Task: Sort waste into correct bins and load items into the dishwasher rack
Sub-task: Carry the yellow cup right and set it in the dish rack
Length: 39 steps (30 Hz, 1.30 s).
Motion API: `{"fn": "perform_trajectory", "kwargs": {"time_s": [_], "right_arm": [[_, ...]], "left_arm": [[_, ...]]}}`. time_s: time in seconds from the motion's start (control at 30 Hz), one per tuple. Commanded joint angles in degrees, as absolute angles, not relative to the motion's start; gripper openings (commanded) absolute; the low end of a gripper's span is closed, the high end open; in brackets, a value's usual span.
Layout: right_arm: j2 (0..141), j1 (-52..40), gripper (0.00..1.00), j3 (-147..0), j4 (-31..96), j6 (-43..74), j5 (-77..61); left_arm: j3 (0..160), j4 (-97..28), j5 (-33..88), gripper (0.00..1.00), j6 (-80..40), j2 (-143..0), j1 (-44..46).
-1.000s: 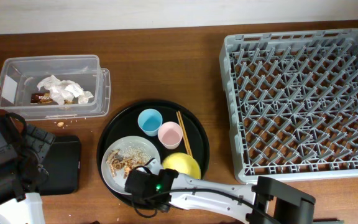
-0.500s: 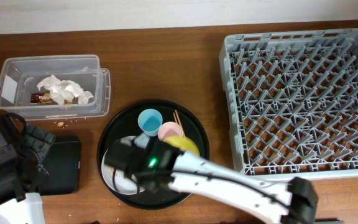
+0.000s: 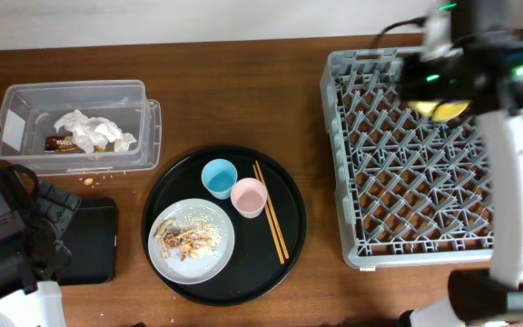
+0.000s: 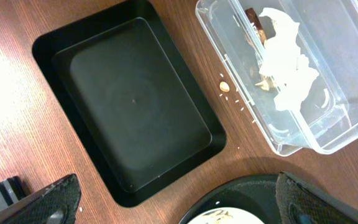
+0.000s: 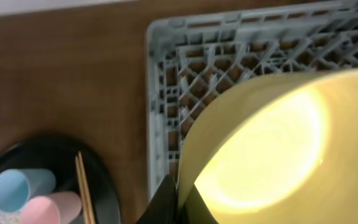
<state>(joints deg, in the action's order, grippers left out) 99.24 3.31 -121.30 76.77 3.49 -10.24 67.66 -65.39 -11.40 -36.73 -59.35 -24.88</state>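
Yellow bowl (image 5: 260,149) gripped by right pincer (image 5: 178,199) | left pincer (image 4: 179,202) spread | tub label (image 3: 10,133) unreadable

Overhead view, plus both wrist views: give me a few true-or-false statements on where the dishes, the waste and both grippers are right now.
1. The right gripper holds the yellow bowl over the dishwasher rack. True.
2. The pink cup is in the rack. False: the pink cup is on the round black tray.
3. The crumpled tissue lies in the clear tub. True.
4. The shallow black tray holds scraps. False: it is bare; the scraps are on the grey plate.
5. The left gripper is shut. False: it is open and holds nothing.
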Motion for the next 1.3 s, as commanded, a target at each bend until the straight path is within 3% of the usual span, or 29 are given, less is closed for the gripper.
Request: {"fn": "perform_trajectory", "kwargs": {"time_s": [0.0, 0.07, 0.23, 0.33, 0.4, 0.93, 1.1, 1.13, 1.2, 1.27], "right_arm": [[104.5, 14.7, 0.04, -121.6, 74.7, -7.2, -38.8], [109.6, 19.9, 0.04, -121.0, 74.7, -15.5, -55.1], [121.7, 23.3, 0.04, -119.2, 76.3, -18.6, -72.9], [126.9, 23.3, 0.04, -118.9, 87.0, -26.0, -80.5], [127.7, 23.4, 0.04, -118.5, 97.4, -37.0, -81.6], [127.0, 34.9, 0.04, -97.0, 97.4, -41.5, -79.5], [126.0, 35.0, 0.24, -97.0, 97.4, -41.6, -79.3], [125.0, 35.3, 0.31, -97.0, 97.4, -41.6, -79.3], [121.3, 36.9, 0.56, -97.0, 97.4, -41.5, -78.5], [118.3, 38.5, 0.67, -97.0, 97.4, -41.3, -77.4]], "left_arm": [[67.7, -65.5, -11.4, 0.99, -36.9, -59.1, -25.2], [67.7, -65.5, -11.4, 0.99, -36.9, -59.1, -25.2], [67.7, -65.5, -11.4, 0.99, -36.9, -59.1, -25.2], [67.7, -65.5, -11.4, 0.99, -36.9, -59.1, -25.2], [67.7, -65.5, -11.4, 0.99, -36.9, -59.1, -25.2], [67.7, -65.5, -11.4, 0.99, -36.9, -59.1, -25.2], [67.7, -65.5, -11.4, 0.99, -36.9, -59.1, -25.2], [67.7, -65.5, -11.4, 0.99, -36.9, -59.1, -25.2], [67.7, -65.5, -11.4, 0.99, -36.9, -59.1, -25.2], [67.7, -65.5, -11.4, 0.99, -36.9, -59.1, -25.2]]}}
